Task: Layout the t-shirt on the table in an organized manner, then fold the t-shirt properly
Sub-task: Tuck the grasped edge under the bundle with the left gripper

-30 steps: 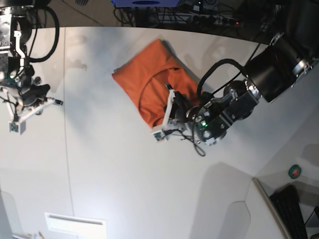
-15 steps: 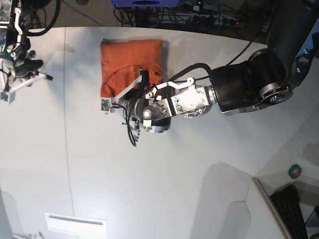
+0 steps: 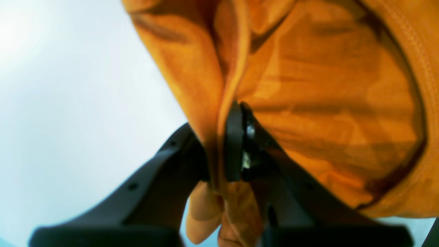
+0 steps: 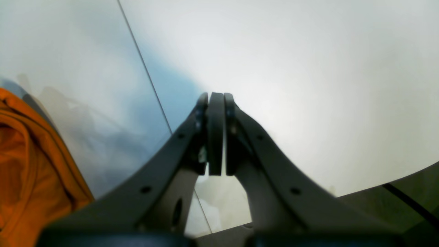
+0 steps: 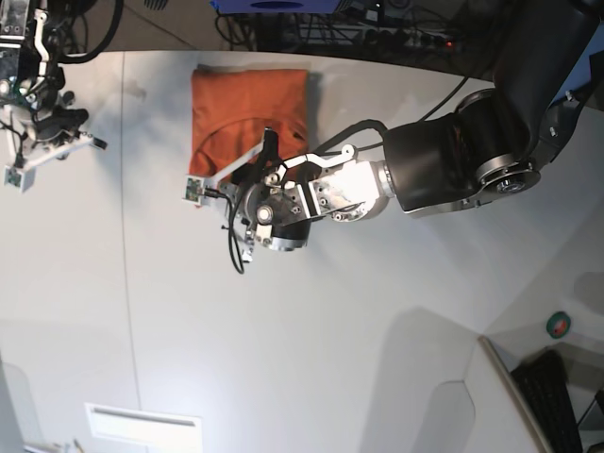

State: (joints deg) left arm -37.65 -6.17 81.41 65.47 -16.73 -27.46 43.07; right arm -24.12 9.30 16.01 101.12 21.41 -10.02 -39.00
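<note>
Fingers (image 3: 236,144) pinching t-shirt (image 3: 308,85) hem.

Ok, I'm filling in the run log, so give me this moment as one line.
left gripper: shut on t-shirt edge | right gripper: shut, empty, above table | t-shirt: folded into a rectangle

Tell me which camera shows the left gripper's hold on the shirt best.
The left wrist view: the left gripper is shut on a fold of the t-shirt. In the base view the arm hides the pinch; the right wrist view shows only the shirt's edge.
</note>
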